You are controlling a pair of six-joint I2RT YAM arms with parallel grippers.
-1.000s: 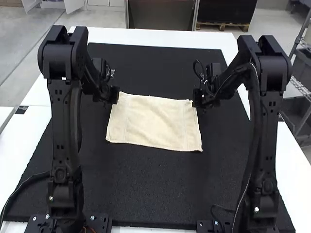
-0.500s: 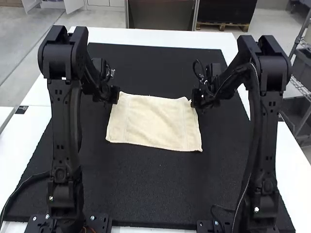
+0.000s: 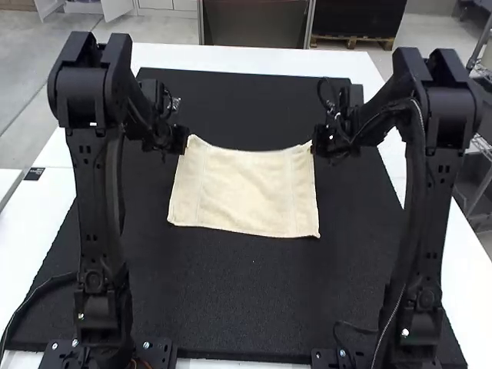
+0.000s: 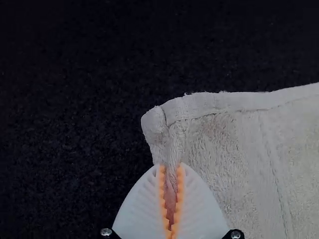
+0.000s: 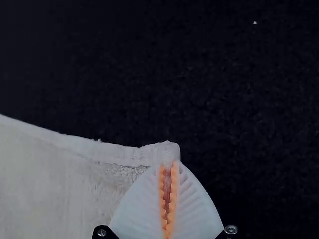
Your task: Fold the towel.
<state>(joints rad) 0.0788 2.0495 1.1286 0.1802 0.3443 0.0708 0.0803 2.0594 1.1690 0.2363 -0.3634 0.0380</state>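
High view: white tabletop [image 3: 231, 55], largest item, carrying a black mat [image 3: 246, 307]. Left arm [image 3: 96, 192] and right arm [image 3: 438, 192] stand either side, both reaching forward over the mat.

Towel [image 3: 246, 192]: between the arms, spread out, near edge resting on the mat. Far edge dips between its two ends, so those ends are judged raised. Number of layers: cannot tell.

Left pincer [image 4: 171, 167]: closed on cloth just in from the towel's far left corner [image 4: 154, 122], a gathered pleat running between its orange pads [image 4: 162, 186]. Right pincer [image 5: 168, 164]: pinching the far right corner [image 5: 169, 149], hem at the fingertips.

Step in hand, judged: start of a fold, far edge gripped at both ends. Next move calls for both pincers to bring that edge toward the near edge at matched height and pace, lay it down square, then release. The right grip looks close to the tip; a hard pull could free that corner.

Smallest item: pale fleck [image 5: 254, 22] on the mat, well apart from the cloth.
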